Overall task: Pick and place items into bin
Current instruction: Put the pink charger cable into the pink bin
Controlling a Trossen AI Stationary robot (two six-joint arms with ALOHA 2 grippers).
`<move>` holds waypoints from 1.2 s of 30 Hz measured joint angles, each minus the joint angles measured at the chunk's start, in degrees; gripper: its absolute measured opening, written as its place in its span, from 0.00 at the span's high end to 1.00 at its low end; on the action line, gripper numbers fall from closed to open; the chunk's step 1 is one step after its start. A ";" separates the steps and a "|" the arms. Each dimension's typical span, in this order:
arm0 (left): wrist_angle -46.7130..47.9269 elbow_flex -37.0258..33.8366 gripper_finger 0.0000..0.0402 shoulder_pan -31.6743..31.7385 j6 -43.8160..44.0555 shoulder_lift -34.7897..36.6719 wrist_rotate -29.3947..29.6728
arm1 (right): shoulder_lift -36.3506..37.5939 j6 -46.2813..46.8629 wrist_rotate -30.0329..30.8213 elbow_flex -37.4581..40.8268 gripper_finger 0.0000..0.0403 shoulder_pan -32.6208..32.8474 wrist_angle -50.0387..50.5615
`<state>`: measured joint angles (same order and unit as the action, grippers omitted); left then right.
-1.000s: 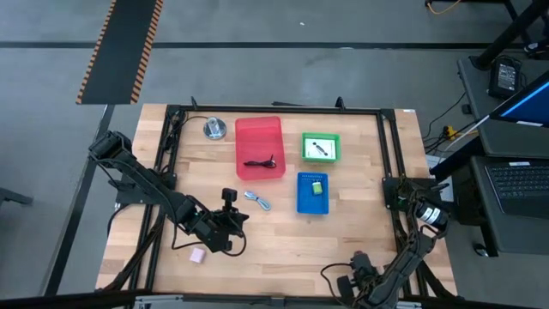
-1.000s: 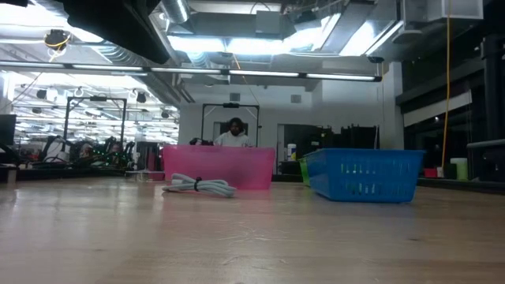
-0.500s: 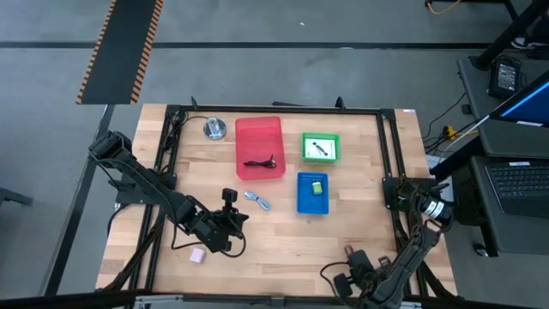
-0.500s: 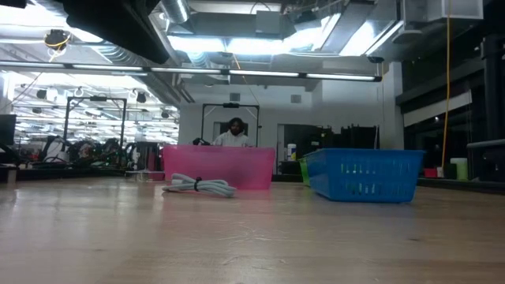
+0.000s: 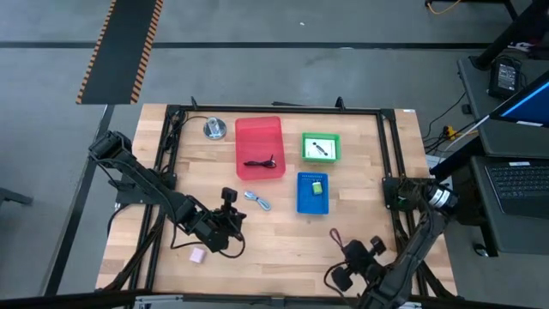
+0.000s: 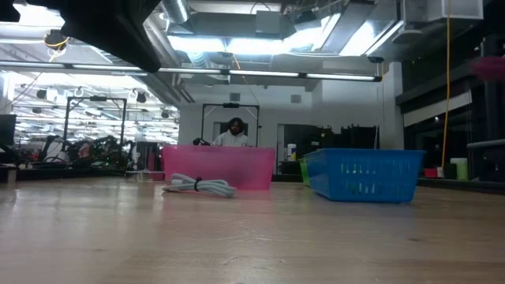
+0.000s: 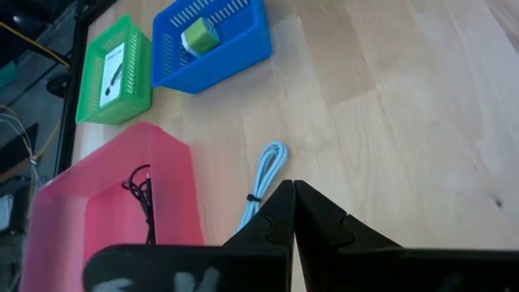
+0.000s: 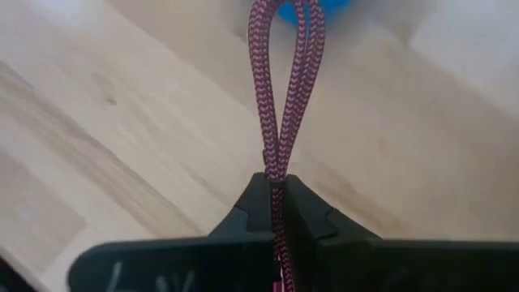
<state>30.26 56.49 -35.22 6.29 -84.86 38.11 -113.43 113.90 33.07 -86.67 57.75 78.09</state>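
My right gripper (image 5: 346, 250) is near the table's front right, shut on a dark red braided cord (image 8: 280, 81), whose loop (image 5: 334, 237) sticks out ahead of the fingers. My left gripper (image 7: 292, 195) is shut and empty at the front left, just short of a silvery-blue coiled cable (image 5: 257, 200) lying flat on the wood. A pink cube (image 5: 197, 255) rests on the table near the front left edge. The red bin (image 5: 259, 129) holds a dark cord (image 5: 260, 162). The green bin (image 5: 320, 158) holds a white card, and the blue bin (image 5: 312, 204) a small green piece. My right gripper pinches the dark red cord between its two shut fingers, where the two strands of a doubled loop run together (image 8: 276, 169). The fingers slant downward and lie along the cord. The loop stands out ahead of the fingertips over the wood, and more cord runs back between the fingers.
A round silver disc (image 5: 214, 129) sits at the far left, beside the red bin. A black frame (image 5: 171, 154) runs along the table's sides. Bare wood lies between the bins and the near edge. In the low view a person stands far behind the pink bin (image 6: 218, 166).
My right gripper has risen and moved away from the near edge toward the bins, turning its wrist as it went. The dark red cord has come up with it, and its loop now shows ahead of the fingers in the high view.
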 joint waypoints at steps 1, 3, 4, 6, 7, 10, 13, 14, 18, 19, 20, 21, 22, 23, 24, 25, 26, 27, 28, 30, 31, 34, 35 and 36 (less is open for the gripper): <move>0.00 0.00 1.00 0.07 -0.70 0.00 0.00 | 0.20 -1.37 1.93 0.00 1.00 -0.35 0.12; -0.08 0.00 0.99 0.60 -1.51 0.00 -0.44 | 0.63 -3.72 5.83 -0.01 1.00 -1.10 0.46; -0.09 0.00 0.99 0.94 -1.52 0.00 -0.88 | 0.81 -5.13 7.44 -0.02 1.00 -1.47 0.58; -0.08 0.00 0.99 1.51 -1.55 0.12 -2.05 | 0.90 -8.27 9.21 -0.02 1.00 -2.33 0.61; -0.12 0.00 1.00 1.76 -1.54 0.24 -2.43 | 0.90 -9.61 9.99 -0.02 1.00 -2.72 0.61; -3.32 -0.26 1.00 2.53 -1.65 0.35 -3.72 | 0.90 -12.54 13.74 -0.02 1.00 -4.01 0.07; -15.70 -3.44 0.99 3.72 -6.55 0.37 -8.59 | 0.90 -17.04 17.35 -0.04 1.00 -5.19 -2.12; -20.54 -5.03 0.99 4.22 -8.74 0.37 -11.26 | 0.90 -18.54 18.11 -0.04 1.00 -5.56 -2.64; -38.28 -11.01 0.99 6.39 -14.35 0.37 -18.59 | 0.90 -22.03 18.94 -0.02 1.00 -6.85 -4.70; -41.27 -12.15 0.99 7.05 -15.03 0.37 -19.25 | 0.90 -23.13 19.53 -0.04 1.00 -7.12 -5.41; -43.81 -13.17 0.99 7.80 -15.52 0.37 -19.88 | 0.90 -24.24 20.09 -0.04 1.00 -7.40 -6.15; -45.92 -14.01 0.99 8.44 -15.77 0.37 -20.39 | 0.90 -25.06 20.80 -0.04 1.00 -7.71 -6.97; -47.04 -14.45 0.99 9.13 -15.94 0.37 -21.02 | 0.90 -26.31 21.25 -0.04 1.00 -8.03 -7.73; -47.81 -14.70 0.99 9.81 -15.90 0.37 -21.78 | 0.90 -27.58 21.54 -0.04 1.00 -8.28 -8.27; -48.56 -14.83 0.99 10.36 -15.67 0.37 -22.71 | 0.90 -28.80 22.07 -0.04 1.00 -8.67 -8.75; -49.34 -14.86 0.99 10.89 -15.36 0.37 -23.75 | 0.90 -30.02 22.77 -0.04 1.00 -9.06 -9.59; -50.46 -14.86 0.99 11.46 -15.21 0.37 -24.98 | 0.90 -31.18 23.80 -0.04 1.00 -9.48 -10.72; -52.00 -14.86 0.99 12.02 -15.18 0.37 -26.44 | 0.90 -33.00 24.81 -0.04 1.00 -9.98 -11.81; -53.62 -14.86 0.99 12.57 -15.13 0.37 -27.88 | 0.90 -35.37 25.66 -0.04 1.00 -10.54 -13.09; -57.13 -14.86 0.99 13.53 -14.83 0.37 -29.23 | 0.92 -40.73 26.87 -0.06 1.00 -11.91 -16.40; -58.80 -14.86 0.99 13.94 -14.50 0.37 -29.29 | 1.01 -43.44 26.92 -0.07 1.00 -12.62 -17.89; -62.16 -14.86 0.98 14.94 -15.64 0.37 -29.32 | 1.75 -50.71 26.85 -0.07 1.00 -14.65 -21.93; -62.78 -14.86 0.97 15.29 -16.14 0.37 -29.32 | 2.16 -52.59 26.91 -0.07 1.00 -15.20 -22.75; -63.16 -14.86 0.96 15.59 -16.30 0.37 -29.27 | 2.68 -54.34 26.87 -0.07 1.00 -15.71 -23.33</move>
<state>-32.90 41.63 -19.63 -10.01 -84.49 8.84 -110.76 59.56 59.94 -86.74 42.04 54.76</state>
